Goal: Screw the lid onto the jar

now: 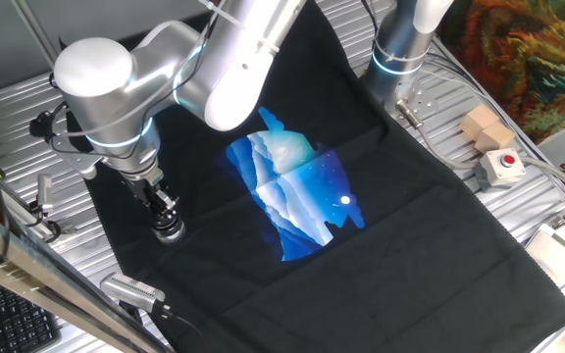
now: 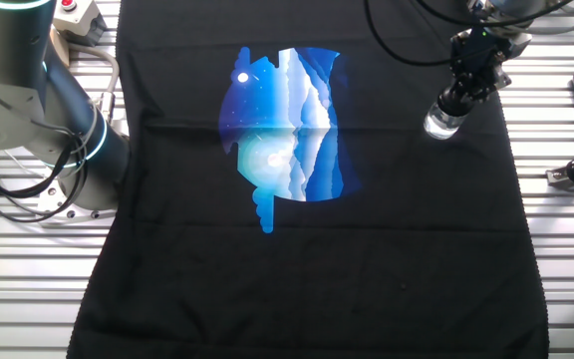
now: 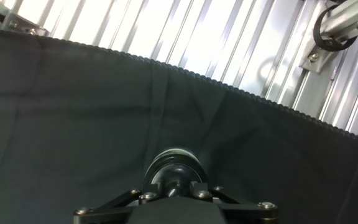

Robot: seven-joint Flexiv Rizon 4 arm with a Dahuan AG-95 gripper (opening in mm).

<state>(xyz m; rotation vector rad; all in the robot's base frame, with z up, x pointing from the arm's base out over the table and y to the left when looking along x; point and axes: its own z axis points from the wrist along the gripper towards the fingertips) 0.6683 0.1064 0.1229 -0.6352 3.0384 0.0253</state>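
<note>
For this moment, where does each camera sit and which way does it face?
One fixed view: high at one side, looking down on the black cloth; arm and gripper over the jar at left.
The other fixed view: opposite side; gripper top right.
Hand view: on the hand, looking along the fingers at the lid.
Both fixed views share the blue print.

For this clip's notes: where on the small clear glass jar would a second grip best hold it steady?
Probably low on the small clear glass jar's round side wall, coming in level from the side. It hangs upright above the black cloth, and the two-finger gripper holds it from straight above by the dark round lid, so the top is taken.
</note>
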